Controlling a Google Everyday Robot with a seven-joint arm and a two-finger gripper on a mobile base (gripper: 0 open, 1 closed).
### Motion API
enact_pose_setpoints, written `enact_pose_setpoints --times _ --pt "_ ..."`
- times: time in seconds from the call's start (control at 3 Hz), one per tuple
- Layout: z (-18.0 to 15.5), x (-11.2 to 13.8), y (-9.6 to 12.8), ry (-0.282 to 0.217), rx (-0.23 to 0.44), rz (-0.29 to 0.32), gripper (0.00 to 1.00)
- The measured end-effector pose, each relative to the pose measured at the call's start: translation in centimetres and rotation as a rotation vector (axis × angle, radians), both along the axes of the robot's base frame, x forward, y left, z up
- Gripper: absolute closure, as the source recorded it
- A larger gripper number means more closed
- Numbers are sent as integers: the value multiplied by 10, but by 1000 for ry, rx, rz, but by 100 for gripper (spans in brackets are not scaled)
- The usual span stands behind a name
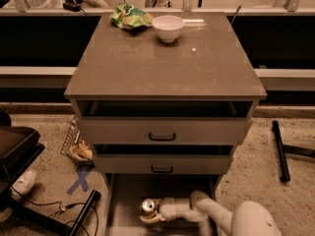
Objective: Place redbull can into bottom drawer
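Observation:
The redbull can (148,206) shows its silver top and sits inside the open bottom drawer (127,193), the light-grey tray pulled out under the cabinet. My gripper (150,211) reaches in from the lower right on a white arm and is shut on the can, with pale fingers on either side of it. The can is at the left-middle of the drawer, low over its floor; I cannot tell whether it touches the floor.
The top drawer (162,131) and middle drawer (161,164), both with black handles, are slightly open above. A white bowl (168,27) and a green bag (130,16) are on the cabinet top. A wire basket (75,144), cables and a dark chair (15,149) are on the left, and a black bar (279,151) on the right.

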State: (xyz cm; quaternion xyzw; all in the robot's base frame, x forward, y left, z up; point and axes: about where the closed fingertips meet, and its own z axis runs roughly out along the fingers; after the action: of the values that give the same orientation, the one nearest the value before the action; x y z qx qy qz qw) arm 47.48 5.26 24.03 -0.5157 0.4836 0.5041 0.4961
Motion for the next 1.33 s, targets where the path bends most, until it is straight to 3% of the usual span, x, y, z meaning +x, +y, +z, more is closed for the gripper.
enact_pose_setpoints --times 0.33,0.67,1.0,1.33 --pt "-51 -13 29 -19 -15 29 100" --pt "-86 -13 45 22 -19 35 100" --pt "-92 -6 45 16 -28 26 85" --pt "-92 -8 47 19 -26 29 61"
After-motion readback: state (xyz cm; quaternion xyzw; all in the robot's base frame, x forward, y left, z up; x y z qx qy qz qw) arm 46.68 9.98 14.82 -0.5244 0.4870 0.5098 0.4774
